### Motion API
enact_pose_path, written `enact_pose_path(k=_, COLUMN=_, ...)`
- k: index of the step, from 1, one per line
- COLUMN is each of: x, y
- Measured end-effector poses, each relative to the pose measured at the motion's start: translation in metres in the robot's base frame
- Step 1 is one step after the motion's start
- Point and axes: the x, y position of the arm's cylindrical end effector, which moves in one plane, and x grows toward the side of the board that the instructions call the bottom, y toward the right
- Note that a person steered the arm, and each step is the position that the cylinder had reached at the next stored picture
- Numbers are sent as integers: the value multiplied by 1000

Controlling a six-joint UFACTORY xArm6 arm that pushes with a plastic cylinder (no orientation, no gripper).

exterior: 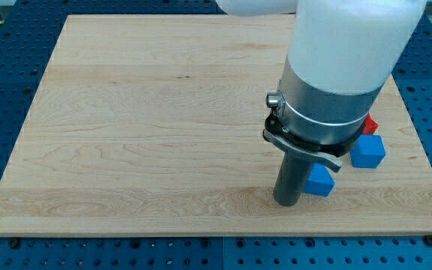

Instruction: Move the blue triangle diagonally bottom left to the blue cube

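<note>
The blue triangle (321, 181) lies on the wooden board (148, 127) at the view's lower right, partly hidden behind my rod. The blue cube (367, 151) sits up and to the right of it, a short gap between them. My tip (286, 202) rests on the board just to the left of the blue triangle, touching or almost touching its left side.
A red block (370, 124) peeks out behind the arm, just above the blue cube, mostly hidden. The arm's white and metal body (343, 67) covers the board's upper right. The board's right edge lies close beyond the cube.
</note>
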Motion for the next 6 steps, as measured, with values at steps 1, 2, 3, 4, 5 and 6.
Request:
enact_pose_path(k=1, x=-22, y=0)
enact_pose_path(k=2, x=-18, y=5)
enact_pose_path(k=3, x=-12, y=16)
enact_pose_path(k=4, x=-12, y=22)
enact_pose_path(k=5, x=-12, y=36)
enact_pose_path(k=6, x=-3, y=53)
